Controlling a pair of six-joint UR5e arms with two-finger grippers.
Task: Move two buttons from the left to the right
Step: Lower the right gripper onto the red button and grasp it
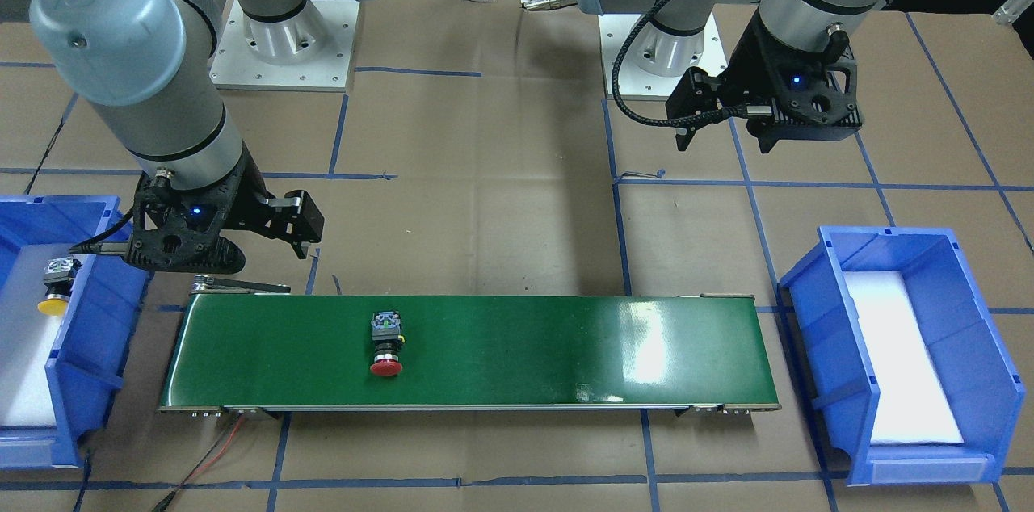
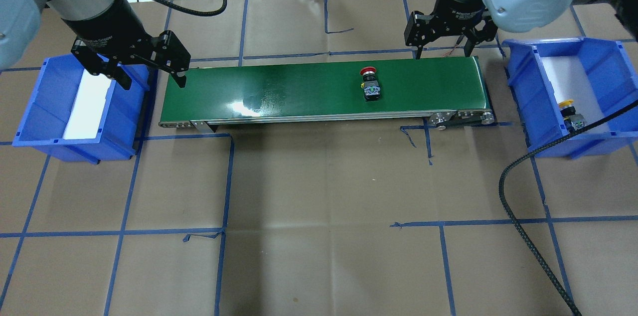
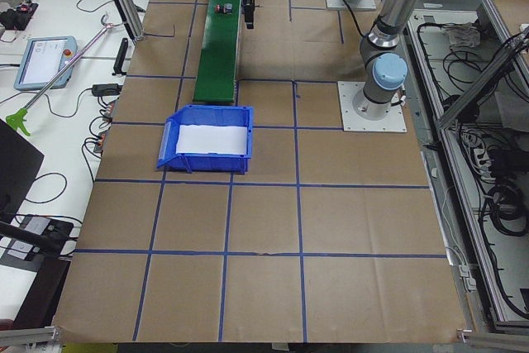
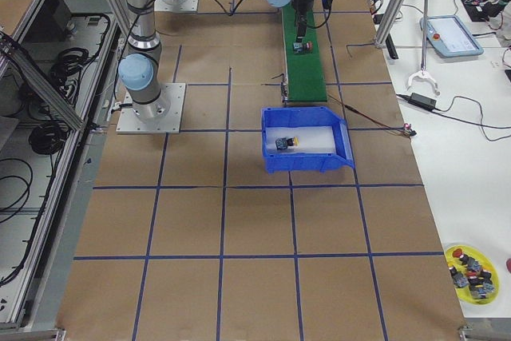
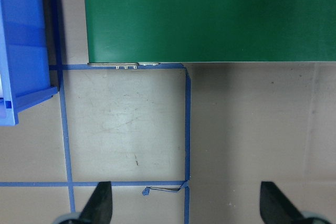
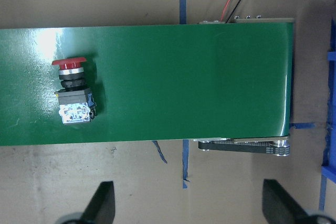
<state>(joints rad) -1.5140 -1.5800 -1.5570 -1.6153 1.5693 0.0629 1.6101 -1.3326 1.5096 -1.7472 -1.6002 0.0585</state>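
Both pairs of fingers are released, spread wide with nothing between them. The left fingers point(image 5: 101, 205) hang over the desk point(image 2: 319, 206) just off one end of the green belt point(image 2: 299, 91), beside the left bin point(image 2: 75, 149). The right fingers point(image 6: 103, 203) hang by the belt's other end.

The right wrist camera shows the red button point(image 6: 73, 90) closest. It lies on its side on the belt, ahead of the fingertips and off to one side of them. Its long axis runs across the belt, with the red cap pointing away from the fingertips and the pale contact block toward them. That camera also catches the belt's end roller and a red and a black wire.

The yellow button point(image 2: 570, 115) shows only in the overhead, front and right-side cameras. It lies in the right bin point(image 2: 528, 86) on a white liner, well apart from the right fingers and beyond the belt's end. It points much the same way as the red one, slightly slanted.

The left wrist camera shows only the belt's end, a bin corner and blue tape. The right-side camera alone shows a yellow dish point(image 4: 471, 273) of small parts at the desk's far corner.
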